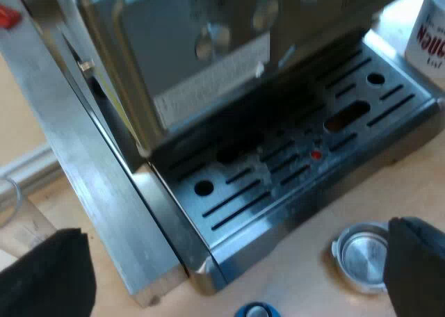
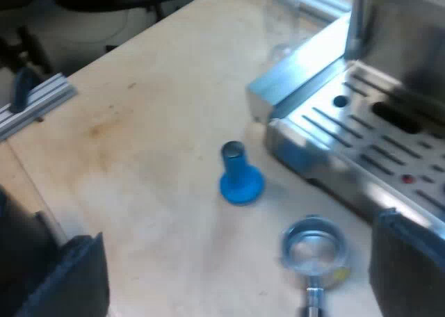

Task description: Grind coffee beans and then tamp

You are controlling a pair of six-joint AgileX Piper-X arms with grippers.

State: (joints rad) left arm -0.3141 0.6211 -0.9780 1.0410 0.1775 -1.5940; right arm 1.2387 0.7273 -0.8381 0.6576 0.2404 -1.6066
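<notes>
Pickup of holder (image 2: pixel 314 246) ahead of grinding.
Wide and empty: left end effector (image 1: pixel 236 261), right end effector (image 2: pixel 236 261); holder lies on the surface (image 2: pixel 139 122) beside the espresso machine (image 2: pixel 361 115), away from surface edges; best gripped by its handle, basket level.

You have the tamper (image 2: pixel 241 181) standing on the table (image 2: pixel 139 136), the holder (image 2: pixel 314 251) lying near it, both at the front of the machine (image 2: pixel 361 122).

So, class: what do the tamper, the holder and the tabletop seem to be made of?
Tamper: probably plastic, blue with a dark, shiny, metallic top end. Holder: metal, shiny with bright reflections on its rim. Tabletop: likely wood, pale with faint grain and stains.
</notes>
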